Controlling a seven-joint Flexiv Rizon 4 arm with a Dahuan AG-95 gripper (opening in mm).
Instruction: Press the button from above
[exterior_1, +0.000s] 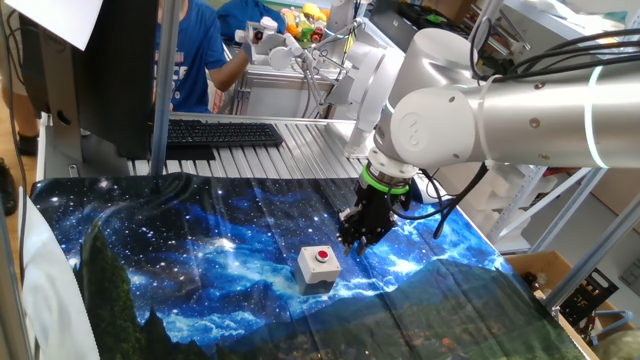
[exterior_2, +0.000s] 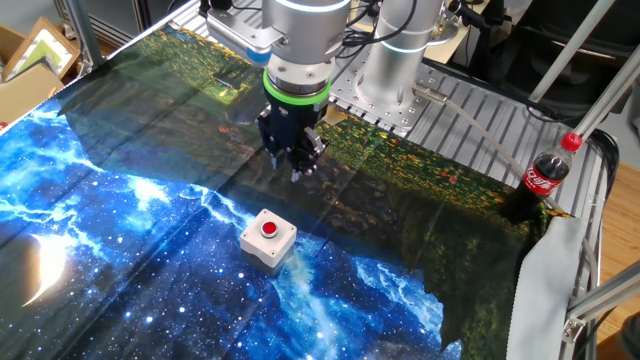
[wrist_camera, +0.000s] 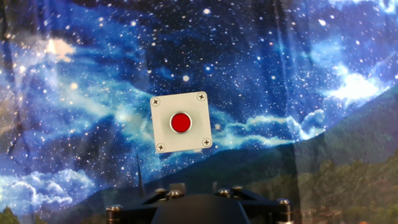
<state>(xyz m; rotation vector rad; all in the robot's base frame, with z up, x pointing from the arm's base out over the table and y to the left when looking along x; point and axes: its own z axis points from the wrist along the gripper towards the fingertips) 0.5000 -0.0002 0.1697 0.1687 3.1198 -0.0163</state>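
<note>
Hand view shows the button (wrist_camera: 180, 122) ahead of the hand (wrist_camera: 193, 208), off to one side of it rather than beneath, on the starry cloth over the table (exterior_2: 150, 250). It faces straight up from its square light-grey box (wrist_camera: 180, 122), round and red. The hand is partly open.

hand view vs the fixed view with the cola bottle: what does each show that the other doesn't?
Hand view only: the view from straight above of the four corner screws on the light-grey square box; the fingertips show at the bottom edge.

The other fixed view only: the black two-finger gripper hanging above the cloth, beside the box, not over it; a red-capped plastic cola bottle at the table edge.

Both: the small round red push-button, untouched, on the blue starry-sky tablecloth.
</note>
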